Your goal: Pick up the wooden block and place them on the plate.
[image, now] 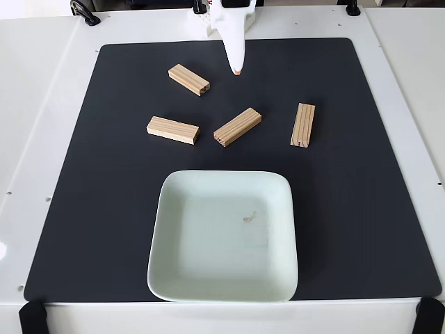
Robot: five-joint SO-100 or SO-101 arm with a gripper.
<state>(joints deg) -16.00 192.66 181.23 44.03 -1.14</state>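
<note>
White table (49, 104) carries a black mat (104, 209); four wooden blocks (189, 79) (173, 129) (238, 126) (302, 125) lie there, none on the bare plate (224, 236). Gripper (236, 68) hovers above, jaws seemingly together, holding nothing. All placing remains.

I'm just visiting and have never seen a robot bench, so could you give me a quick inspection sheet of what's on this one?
Surface: white table covered by a black mat.
Job's things: four wooden blocks lie apart on the mat, at upper left, left, centre and right; the pale green plate holds none, only a small brown speck.
Clutter: nothing seen.
Gripper: white gripper at the mat's far edge, holding nothing; open or shut unclear.
Cables: nothing seen.
Surroundings: black clamps at the table corners.
</note>
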